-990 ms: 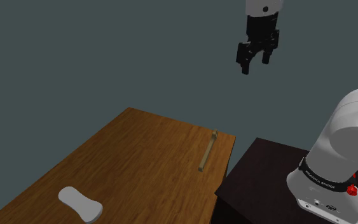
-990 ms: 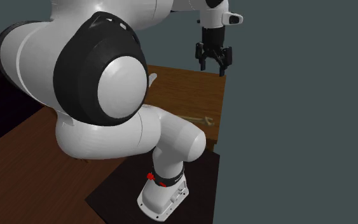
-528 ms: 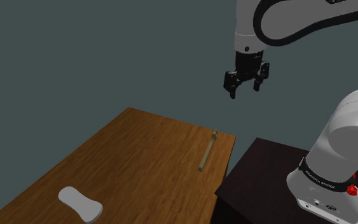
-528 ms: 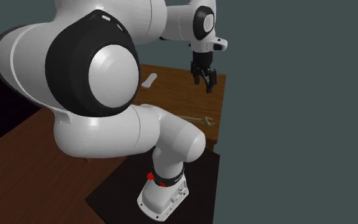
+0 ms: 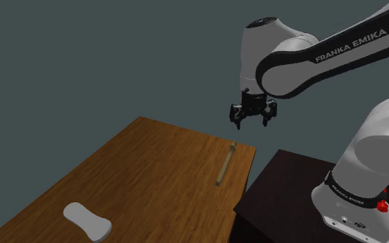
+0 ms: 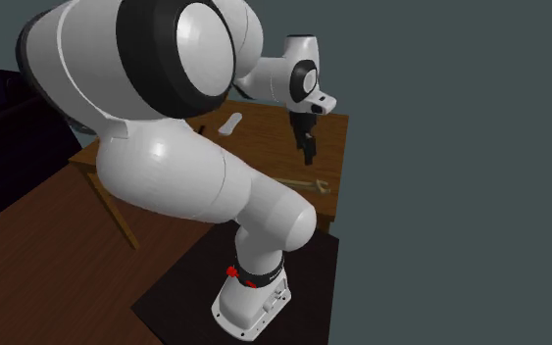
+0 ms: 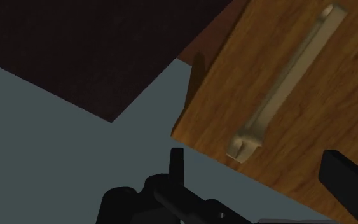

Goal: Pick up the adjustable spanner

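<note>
you had the gripper [image 5: 253,123] open and empty in the air near the table's [image 5: 144,183] far corner, the adjustable spanner [image 5: 225,164] untouched, flat along the edge at the shoulder view's right, so descent, grasp and lift all seemed left.

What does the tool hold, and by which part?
Nothing: the black two-finger tool is open in mid-air; the slim tan spanner lies on the brown wooden table.

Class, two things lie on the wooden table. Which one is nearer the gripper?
The slim tan spanner, at the edge of the table next to the stand, close to the gripper; the white rounded object lies at the opposite end.
</note>
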### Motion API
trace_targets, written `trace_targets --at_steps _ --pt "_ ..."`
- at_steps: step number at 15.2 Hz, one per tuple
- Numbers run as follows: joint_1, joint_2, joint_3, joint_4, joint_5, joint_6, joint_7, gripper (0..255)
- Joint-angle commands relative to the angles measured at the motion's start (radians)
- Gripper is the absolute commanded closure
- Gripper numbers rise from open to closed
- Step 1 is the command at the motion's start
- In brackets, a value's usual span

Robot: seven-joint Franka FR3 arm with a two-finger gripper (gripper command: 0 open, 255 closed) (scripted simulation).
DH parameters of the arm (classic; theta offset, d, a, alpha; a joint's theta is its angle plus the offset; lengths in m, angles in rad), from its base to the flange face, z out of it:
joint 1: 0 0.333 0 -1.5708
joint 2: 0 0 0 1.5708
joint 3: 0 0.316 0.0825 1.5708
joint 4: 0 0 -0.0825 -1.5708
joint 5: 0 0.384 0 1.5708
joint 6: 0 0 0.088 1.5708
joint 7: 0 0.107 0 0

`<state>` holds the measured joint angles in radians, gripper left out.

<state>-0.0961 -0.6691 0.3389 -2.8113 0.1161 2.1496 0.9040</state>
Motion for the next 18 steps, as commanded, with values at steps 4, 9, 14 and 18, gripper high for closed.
trace_targets --at_steps 4,9,14,18 --pt "-0.052 0.193 0.133 -0.031 0.029 0.245 0.235 0" --pt "-0.202 0.456 0.291 0.002 -0.100 0.483 0.541 0" --pt "-0.364 0.741 0.362 0.086 -0.580 0.609 1.038 0" --pt "-0.319 0.833 0.278 0.112 -0.775 0.635 1.185 0"
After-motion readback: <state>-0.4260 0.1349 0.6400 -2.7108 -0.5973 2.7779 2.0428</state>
